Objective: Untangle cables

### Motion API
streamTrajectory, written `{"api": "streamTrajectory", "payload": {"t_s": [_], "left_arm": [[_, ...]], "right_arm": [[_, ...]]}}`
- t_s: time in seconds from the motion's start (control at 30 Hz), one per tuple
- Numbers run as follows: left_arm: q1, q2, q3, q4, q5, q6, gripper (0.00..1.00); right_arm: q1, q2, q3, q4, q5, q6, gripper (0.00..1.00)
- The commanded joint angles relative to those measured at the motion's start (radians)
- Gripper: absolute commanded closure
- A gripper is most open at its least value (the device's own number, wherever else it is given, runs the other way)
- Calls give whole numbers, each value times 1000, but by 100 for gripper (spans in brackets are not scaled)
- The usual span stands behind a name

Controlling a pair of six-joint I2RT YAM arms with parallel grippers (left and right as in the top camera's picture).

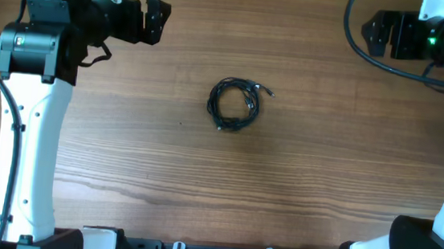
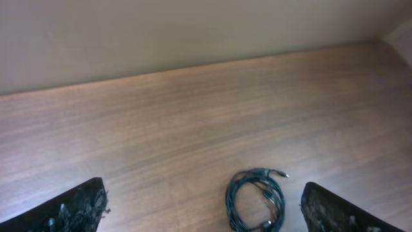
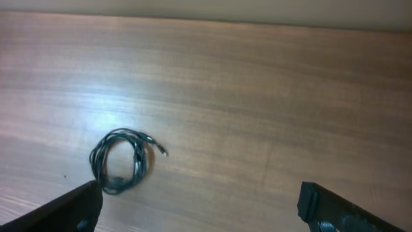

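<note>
The left gripper hangs above the bench with its jaws spread wide and nothing between them. In its wrist view the two dark fingers show only at the bottom corners, far apart. The cables lie ahead of this gripper and off to one side, well apart from it. They are wound into one small, loose, roughly round coil flat on the wood, with a short plug end sticking out at the coil's upper right in the overhead view. Seen from the left wrist, the coil sits low in the gap between the fingers, nearer the finger at the right edge of the view and touching neither. The right gripper also stands wide open and empty, raised over the far side of the bench. Its fingers likewise appear only in the lower corners of its own view. From there the coil lies ahead and toward the finger at the left of the view, close above its tip but clear of it. Neither gripper touches the coil.
</note>
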Motion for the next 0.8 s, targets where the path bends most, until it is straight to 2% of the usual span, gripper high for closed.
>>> {"api": "streamTrajectory", "payload": {"t_s": [0.0, 0.07, 0.2, 0.47, 0.63, 0.77], "left_arm": [[0, 34, 20, -21, 47, -3, 10], [-8, 49, 20, -35, 48, -3, 12], [-25, 90, 20, -60, 51, 5, 3], [-71, 193, 20, -64, 54, 13, 7], [-99, 251, 20, -64, 52, 13, 2], [-129, 285, 20, -63, 7, 13, 4]], "right_arm": [[-4, -5, 24, 50, 16, 15, 0], [-4, -5, 24, 43, 14, 27, 0], [-4, -5, 23, 37, -9, 33, 0], [-4, -4, 23, 48, -8, 35, 0], [-4, -2, 21, 51, -8, 35, 0], [-4, -2, 21, 50, -8, 35, 0]]}}
